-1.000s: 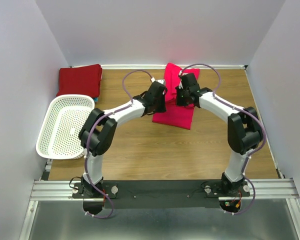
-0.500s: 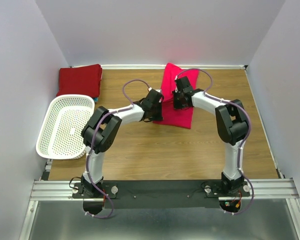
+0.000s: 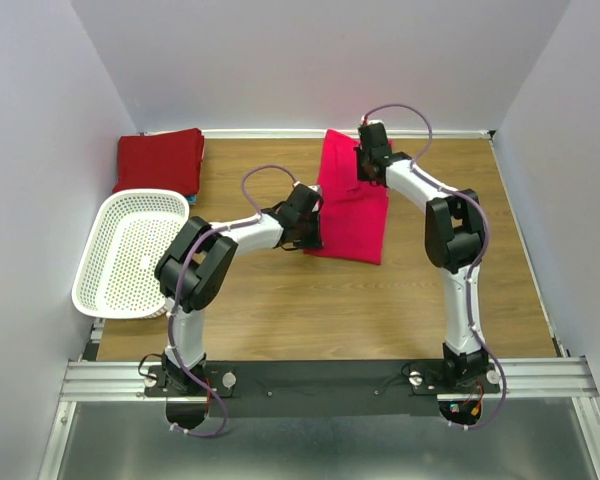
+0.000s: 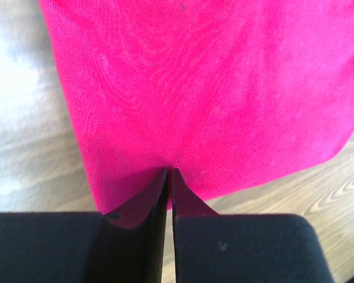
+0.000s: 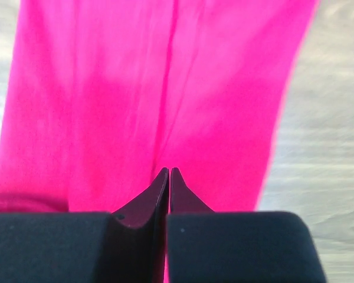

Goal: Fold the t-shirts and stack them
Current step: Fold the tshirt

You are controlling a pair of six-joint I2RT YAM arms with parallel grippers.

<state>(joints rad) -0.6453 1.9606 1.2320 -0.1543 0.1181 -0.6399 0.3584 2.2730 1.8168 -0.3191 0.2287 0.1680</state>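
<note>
The bright crimson-pink t-shirt (image 3: 352, 205) lies folded into a long strip on the wooden table, running from the back wall toward me. My left gripper (image 3: 308, 232) is shut, with its tips on the strip's near-left edge; the left wrist view shows its closed tips (image 4: 170, 171) resting on flat pink fabric (image 4: 212, 88). My right gripper (image 3: 366, 168) is shut over the strip's far end; the right wrist view shows its tips (image 5: 168, 171) against a lengthwise crease in the shirt (image 5: 135, 100). A darker red t-shirt (image 3: 160, 160) lies folded at the back left, with a sliver of teal under its near edge.
A white perforated basket (image 3: 98, 262) stands at the left edge, just in front of the red shirt. Grey walls close in the back and both sides. Purple cables loop above both wrists.
My right gripper has slid from the strip's middle to its far end. My left gripper has moved from the middle toward the near-left edge. The shirt now lies flatter.
</note>
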